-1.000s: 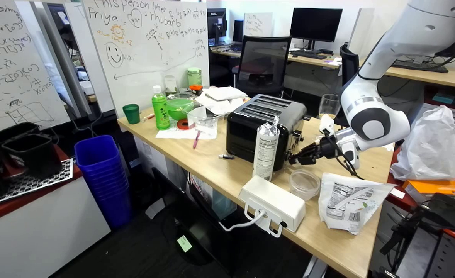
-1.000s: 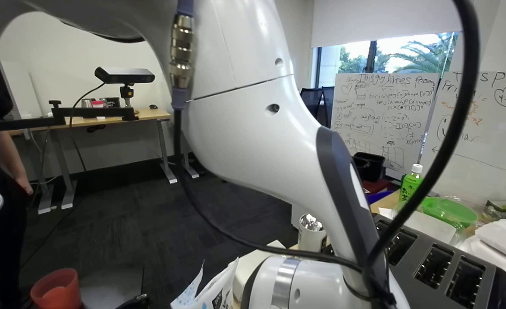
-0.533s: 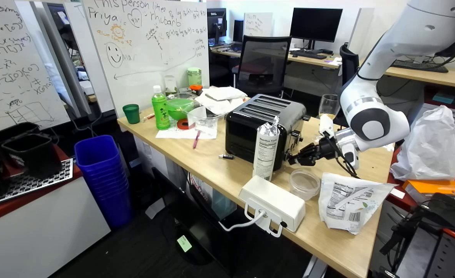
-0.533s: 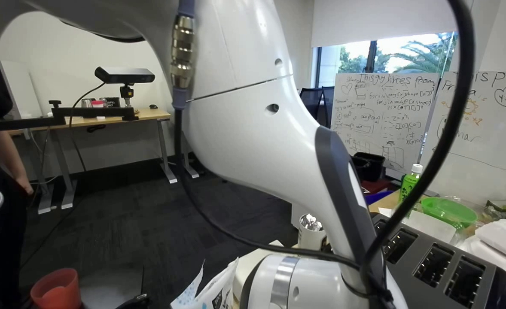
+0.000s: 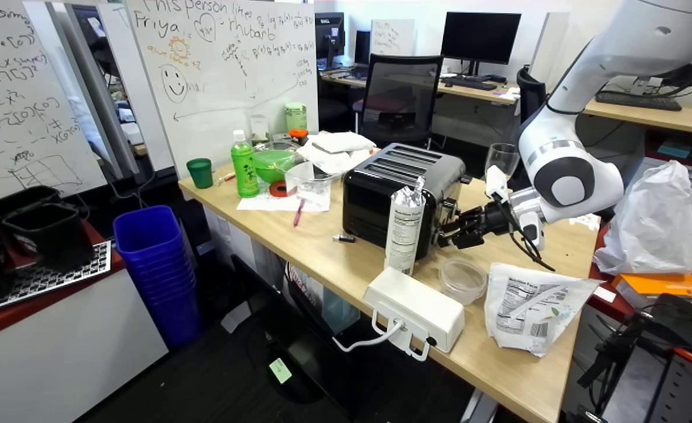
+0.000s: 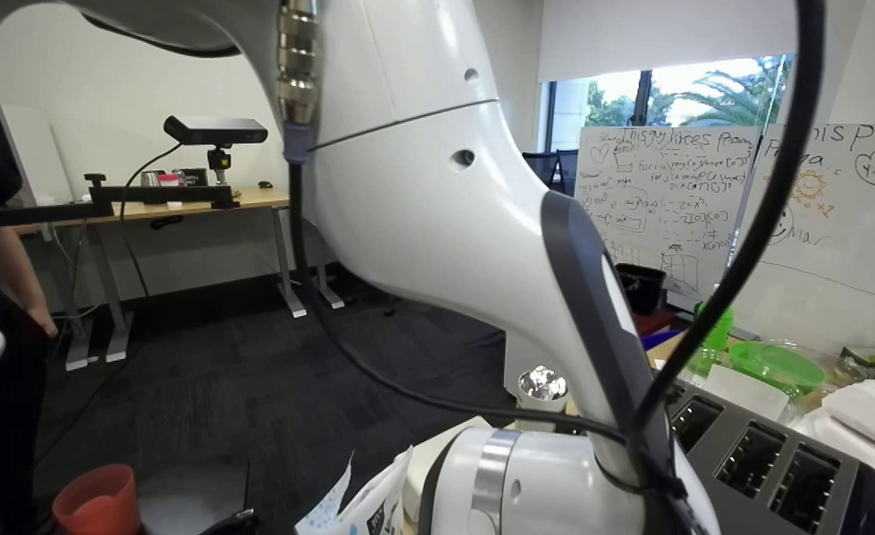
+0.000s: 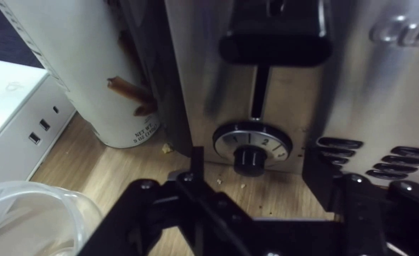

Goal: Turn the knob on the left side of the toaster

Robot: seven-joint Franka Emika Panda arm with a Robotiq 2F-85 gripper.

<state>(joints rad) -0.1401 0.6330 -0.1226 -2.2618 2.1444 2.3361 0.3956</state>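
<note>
- So the toaster sits just right of centre in an exterior view, on the table. It's also at lower right in an exterior view where the arm blocks part of it.
- The gripper is spread wide. In the wrist view its fingers are left and right of the knob, with a gap on each side.
- That knob's a bit below centre there, 1 and 2 readable on the dial. Lever is top centre.
- Can stands upright just beside the toaster, can't tell if they're touching.
- Wrist view again: white box at left edge, clear tub lower left.
- Bag is lower right in an exterior view.
</note>
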